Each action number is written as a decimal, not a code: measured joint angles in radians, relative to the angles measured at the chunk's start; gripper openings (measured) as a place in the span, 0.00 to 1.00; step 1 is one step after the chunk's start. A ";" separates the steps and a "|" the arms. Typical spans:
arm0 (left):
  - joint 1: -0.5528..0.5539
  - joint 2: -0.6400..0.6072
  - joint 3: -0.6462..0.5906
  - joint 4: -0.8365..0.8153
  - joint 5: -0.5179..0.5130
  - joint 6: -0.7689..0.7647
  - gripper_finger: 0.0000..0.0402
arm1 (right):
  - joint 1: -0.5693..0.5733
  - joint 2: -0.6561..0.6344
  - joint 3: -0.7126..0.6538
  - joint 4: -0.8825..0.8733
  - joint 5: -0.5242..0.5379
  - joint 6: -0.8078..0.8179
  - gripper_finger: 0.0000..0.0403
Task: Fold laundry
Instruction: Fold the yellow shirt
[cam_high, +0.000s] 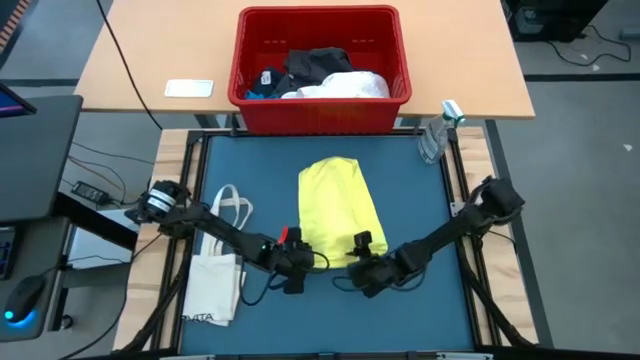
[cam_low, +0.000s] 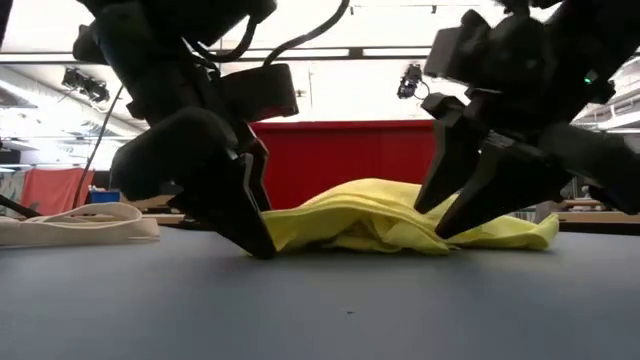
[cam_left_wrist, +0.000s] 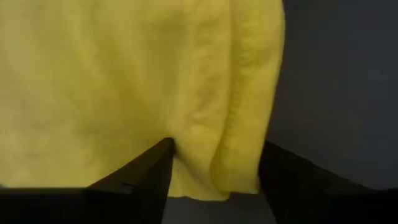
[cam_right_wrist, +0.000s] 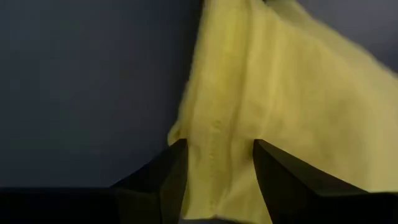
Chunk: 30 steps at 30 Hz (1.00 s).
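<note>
The bright yellow garment (cam_high: 336, 205) lies folded into a long bundle in the middle of the blue table, its near end (cam_low: 380, 225) rumpled and raised in folds. My left gripper (cam_high: 297, 268) is at the near left corner of that end and is open, with a thick fold (cam_left_wrist: 236, 124) between its fingers. My right gripper (cam_high: 362, 272) is at the near right corner, also open, and its fingers stand on either side of the garment's near edge (cam_right_wrist: 214, 134). The white and dark pieces (cam_high: 320, 75) lie in the red bin. My left gripper comes slanting down from the left, its open fingers (cam_left_wrist: 155, 171) on either side of the folded corner of the near end (cam_left_wrist: 217, 174), tips low at the table (cam_low: 258, 240). Whether they touch the cloth I cannot tell. My right gripper slants down from the near right, its open fingers (cam_right_wrist: 171, 168) astride the near edge (cam_right_wrist: 217, 180); its tips (cam_low: 440, 225) seem to rest on the cloth, which lies on the table.
A red bin (cam_high: 320, 110) stands beyond the table's far edge. A cream tote bag (cam_high: 218, 270) lies on the table's left side, close to the left arm. A clear bottle (cam_high: 436, 138) stands at the far right corner. Bare blue table (cam_high: 420, 200) shows right of the garment.
</note>
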 joint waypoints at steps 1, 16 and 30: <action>-0.001 0.000 0.000 0.000 -0.001 -0.003 0.53 | 0.003 0.008 0.022 -0.044 -0.003 0.048 0.47; 0.010 -0.004 -0.001 0.043 -0.042 0.007 0.04 | -0.052 0.009 -0.028 0.017 -0.106 0.346 0.20; -0.154 -0.039 0.340 -0.374 0.214 -0.023 0.01 | 0.055 -0.224 0.068 -0.074 -0.521 0.650 0.01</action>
